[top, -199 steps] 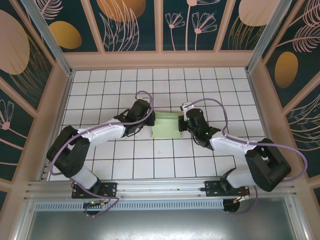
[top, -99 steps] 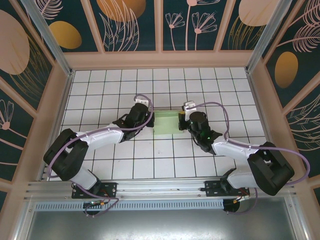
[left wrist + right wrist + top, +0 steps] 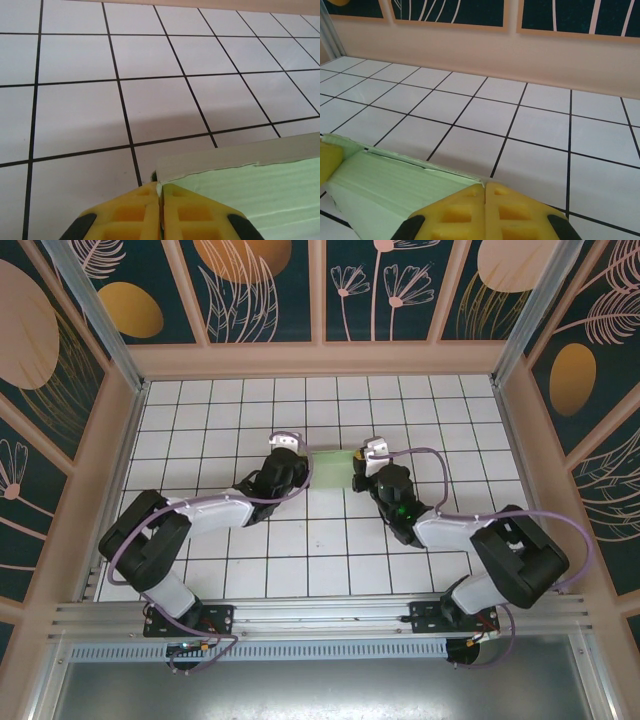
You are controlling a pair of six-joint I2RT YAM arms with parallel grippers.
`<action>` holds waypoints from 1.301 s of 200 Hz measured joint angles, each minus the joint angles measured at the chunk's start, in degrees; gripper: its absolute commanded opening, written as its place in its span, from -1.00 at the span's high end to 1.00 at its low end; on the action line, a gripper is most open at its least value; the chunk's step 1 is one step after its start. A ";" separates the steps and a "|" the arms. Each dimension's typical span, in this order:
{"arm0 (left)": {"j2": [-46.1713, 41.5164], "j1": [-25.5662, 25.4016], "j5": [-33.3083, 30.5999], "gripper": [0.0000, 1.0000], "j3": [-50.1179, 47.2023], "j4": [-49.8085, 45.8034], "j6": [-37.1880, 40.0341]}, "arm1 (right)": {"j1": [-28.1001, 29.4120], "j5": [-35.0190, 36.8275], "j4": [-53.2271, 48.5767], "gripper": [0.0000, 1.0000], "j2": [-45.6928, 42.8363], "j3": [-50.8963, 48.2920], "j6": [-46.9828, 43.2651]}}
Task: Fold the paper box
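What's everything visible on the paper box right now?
The paper box is pale green thin card, folded flat in layers, with a paler edge strip and a slightly ragged seam. It is roughly level over the middle of the white tiled table. The left gripper pinches its left end and the right gripper its right end, both shut on the card.

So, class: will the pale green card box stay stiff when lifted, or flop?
Probably light: the pale green card box looks thin-walled at its edge. It may sag or twist, held only at corners by the left gripper and right gripper.
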 measured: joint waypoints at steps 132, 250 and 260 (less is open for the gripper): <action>5.73 -2.95 -6.86 0.83 2.82 5.46 4.85 | -1.07 -2.45 5.60 -0.20 1.79 -3.80 0.63; 6.58 -4.07 -8.90 0.75 2.36 7.89 5.60 | -6.23 -6.86 -20.57 -0.48 -5.86 12.66 20.98; 6.71 -4.09 -8.90 0.74 2.36 8.09 5.62 | -6.36 -6.82 -23.43 -0.47 -4.35 15.02 22.49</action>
